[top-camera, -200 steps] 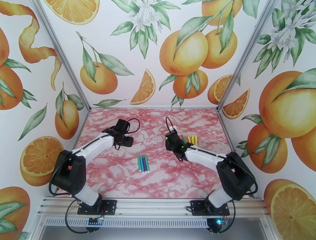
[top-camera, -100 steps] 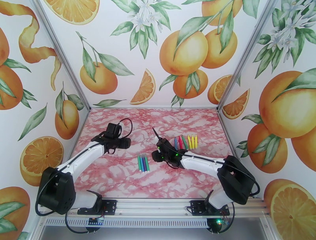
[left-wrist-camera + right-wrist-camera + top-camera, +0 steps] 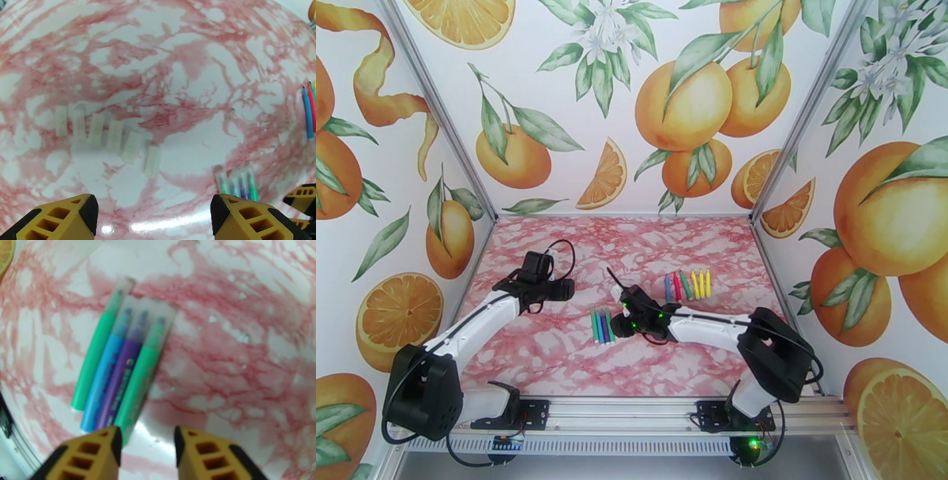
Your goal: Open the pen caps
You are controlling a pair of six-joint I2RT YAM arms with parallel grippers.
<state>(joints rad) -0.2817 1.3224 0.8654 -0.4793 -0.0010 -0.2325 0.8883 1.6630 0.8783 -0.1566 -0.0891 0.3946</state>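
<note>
Pen caps are the smallest things on the pink-marbled table (image 3: 553,371), so take the scene from the large end. Both arms reach in over it. The left gripper (image 3: 153,203) hangs with its jaws spread wide and nothing between them. The right gripper (image 3: 147,435) hovers with a narrower gap, also empty, just beside the bare ends of the four pens (image 3: 602,326).

Those four lie mid-table, side by side and touching: green, blue, purple, green. Their long axes run roughly near-to-far, slightly slanted. Another six pens (image 3: 687,284) lie well apart, towards the far right.

Each of the four wears a frosted cap (image 3: 142,317) on the end pointing away from the right fingers, the coloured tip showing through it. From above they are too small for me to tell which end that is. Six loose caps (image 3: 114,136) lie in a ragged row ahead of the left gripper, probably off the far group.

These should be light, smooth, stiff plastic that rolls and slips easily. I would pinch the barrel near its middle and the cap squarely, then pull straight along the axis. An outer pen looks easiest to separate.
</note>
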